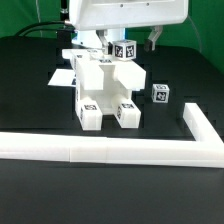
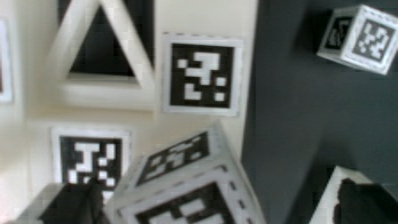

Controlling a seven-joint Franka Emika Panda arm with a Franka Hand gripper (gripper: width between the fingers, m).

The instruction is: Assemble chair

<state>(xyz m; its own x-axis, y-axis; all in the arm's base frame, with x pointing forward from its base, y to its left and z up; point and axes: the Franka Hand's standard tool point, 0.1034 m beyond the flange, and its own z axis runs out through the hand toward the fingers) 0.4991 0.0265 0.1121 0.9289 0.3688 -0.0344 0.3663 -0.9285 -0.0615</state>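
1. Fingers point(image 1: 104, 42) are spread wide and hold nothing. They hang over the chair's top.
2. A tagged cube point(image 1: 122, 50) lies just below and between them, skewed to their closing line in the wrist view.
3. The chair point(image 1: 100, 92) is white and blocky and stands mid-bench point(image 1: 30, 105), its tagged feet toward the rail point(image 1: 100, 150).
4. A second cube point(image 1: 160, 93) sits apart, on the exterior view's right.

Exterior view: bright, even light from overhead. The white chair parts point(image 1: 100, 85) and border rail point(image 1: 100, 150) are nearly blown out, their top faces melting together and only the side faces shading to grey. The black counter point(image 1: 30, 110) swallows light, so I read no clear shadows on it. Coarse, low resolution. My wrist view: soft throughout, the tags point(image 2: 201, 78) smeared at their edges, the nearest cube point(image 2: 178, 190) most out of focus, straight lines leaning outward.
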